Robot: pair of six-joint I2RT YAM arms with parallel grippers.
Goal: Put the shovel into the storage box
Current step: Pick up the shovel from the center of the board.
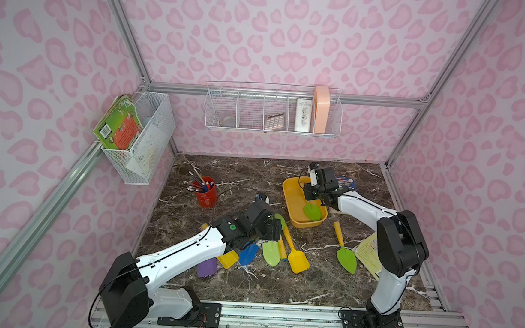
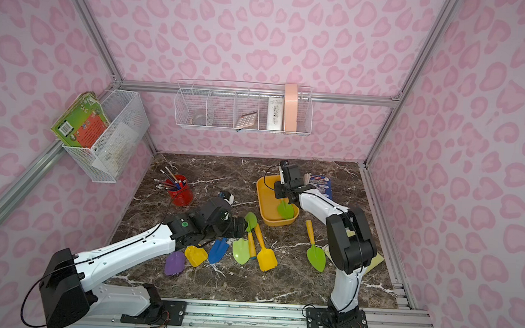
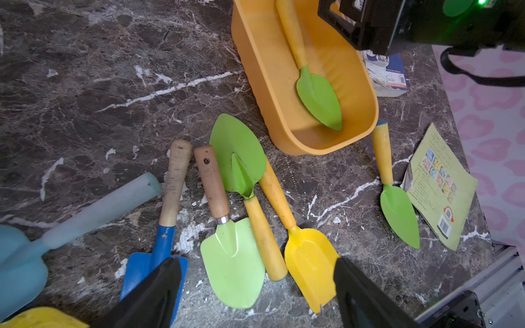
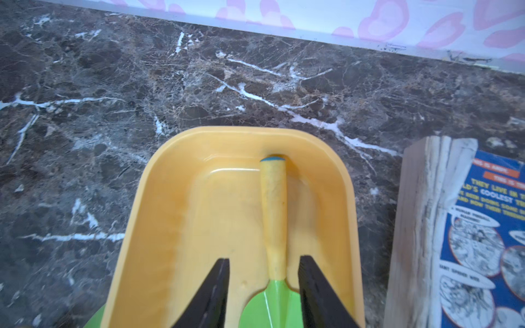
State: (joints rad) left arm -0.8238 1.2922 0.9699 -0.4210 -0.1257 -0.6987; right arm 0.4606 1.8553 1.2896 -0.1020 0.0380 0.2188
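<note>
While the green shovel [image 4: 274, 215] lies inside the storage box [image 4: 176, 215], the right gripper [image 4: 264, 258] and left gripper [image 3: 256, 260] have their jaws apart and empty.

Counted 9 coloured toy shovels [image 3: 309, 264]: 1 green-bladed shovel [image 3: 318, 96] under the right gripper [image 4: 264, 258], inside the single shallow yellow-orange plastic tub [image 3: 255, 85]; 7 around the left gripper [image 3: 255, 261]; 1 well apart from both. Plus 1 red round pencil cup [image 1: 206, 195], 2 white wire mesh baskets [image 1: 149, 151], 2 paper booklets [image 1: 366, 255].

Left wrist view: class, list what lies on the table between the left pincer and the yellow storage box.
Left wrist view shows three shovels there: the pale green shovel, the darker green shovel nearest the storage box, the yellow shovel.
</note>
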